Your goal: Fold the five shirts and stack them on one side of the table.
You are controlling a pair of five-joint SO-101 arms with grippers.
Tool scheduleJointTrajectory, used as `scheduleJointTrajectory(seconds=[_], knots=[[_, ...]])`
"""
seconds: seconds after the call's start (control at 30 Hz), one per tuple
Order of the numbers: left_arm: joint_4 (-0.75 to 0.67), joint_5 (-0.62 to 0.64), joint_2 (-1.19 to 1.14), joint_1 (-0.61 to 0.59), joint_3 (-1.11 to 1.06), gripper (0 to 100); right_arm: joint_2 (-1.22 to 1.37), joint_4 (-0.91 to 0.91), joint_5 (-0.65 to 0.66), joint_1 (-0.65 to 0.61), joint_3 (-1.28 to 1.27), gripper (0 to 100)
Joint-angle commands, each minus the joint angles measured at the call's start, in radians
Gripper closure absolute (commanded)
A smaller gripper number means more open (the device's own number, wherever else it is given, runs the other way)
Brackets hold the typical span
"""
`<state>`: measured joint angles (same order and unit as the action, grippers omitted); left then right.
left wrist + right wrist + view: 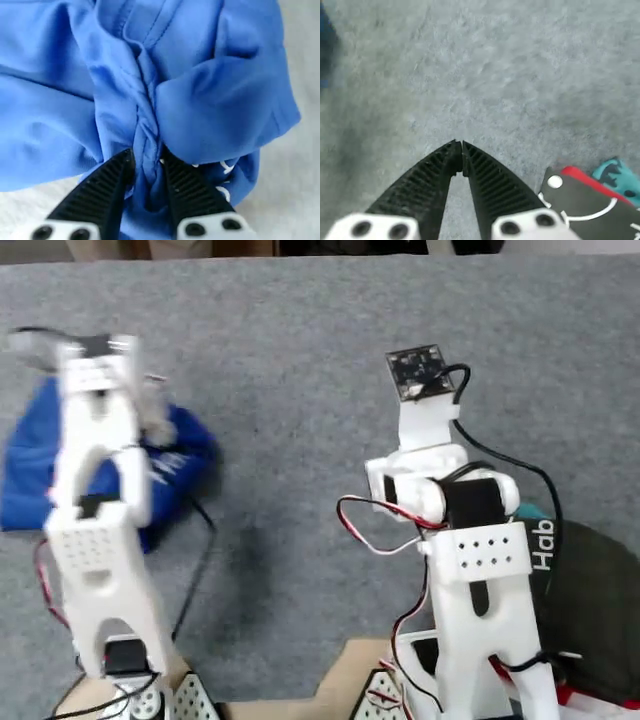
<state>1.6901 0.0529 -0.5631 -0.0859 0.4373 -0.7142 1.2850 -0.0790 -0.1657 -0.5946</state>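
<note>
A blue shirt (30,465) lies bunched at the table's left side, partly under the left arm. In the left wrist view my left gripper (148,159) is shut on a gathered fold of the blue shirt (150,75), with cloth pinched between the black fingers. My right gripper (459,148) is shut with nothing in it, hovering over bare grey table. The right arm stands at centre right in the high view, its wrist camera board (425,373) on top. A pile of dark, red and teal shirts (590,590) sits at the near right edge.
Grey carpet-like cloth (300,360) covers the table, with open room across the middle and back. A corner of the black, red and teal shirt pile (600,195) lies close beside my right gripper. Arm bases and cables (370,530) crowd the near edge.
</note>
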Motion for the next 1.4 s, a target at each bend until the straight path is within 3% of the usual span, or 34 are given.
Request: scheduleJointTrajectory(seconds=[0.0, 0.1, 0.2, 0.3, 0.37, 0.53, 0.7, 0.87, 1.0, 1.17, 1.23, 1.37], knots=[[-0.141, -0.003, 0.266, 0.221, -0.344, 98, -0.012, -0.066, 0.058, 0.081, 0.004, 98.9], [-0.276, -0.002, 0.449, 0.293, -0.526, 98, -0.012, -0.063, 0.092, 0.122, 0.013, 96.6], [-0.308, 0.071, 0.607, 0.275, -0.565, 96, -0.010, -0.037, 0.095, 0.111, 0.015, 83.8], [-0.307, 0.158, 0.731, 0.218, -0.552, 82, -0.010, -0.037, 0.095, 0.036, 0.012, 71.5], [-0.305, 0.190, 0.799, 0.161, -0.554, 73, -0.008, -0.043, 0.089, -0.051, 0.013, 69.9], [-0.252, 0.160, 0.932, 0.026, -0.560, 70, 0.074, -0.094, 0.051, -0.282, 0.042, 69.9], [-0.218, 0.075, 0.967, -0.149, -0.632, 70, 0.377, -0.087, -0.018, -0.366, 0.260, 69.8], [-0.397, 0.080, 0.915, -0.296, -0.821, 70, 0.763, 0.003, -0.052, -0.447, 0.627, 69.8], [-0.522, 0.075, 0.868, -0.322, -0.961, 70, 1.075, 0.152, -0.052, -0.490, 0.928, 69.8], [-0.552, 0.077, 0.835, -0.301, -1.068, 70, 1.400, 0.354, -0.052, -0.490, 1.273, 70.2], [-0.565, 0.075, 0.823, -0.285, -1.097, 70, 1.501, 0.405, -0.052, -0.484, 1.406, 75.2], [-0.683, 0.083, 0.808, -0.290, -1.158, 70, 1.658, 0.462, -0.051, -0.429, 1.690, 97.7]])
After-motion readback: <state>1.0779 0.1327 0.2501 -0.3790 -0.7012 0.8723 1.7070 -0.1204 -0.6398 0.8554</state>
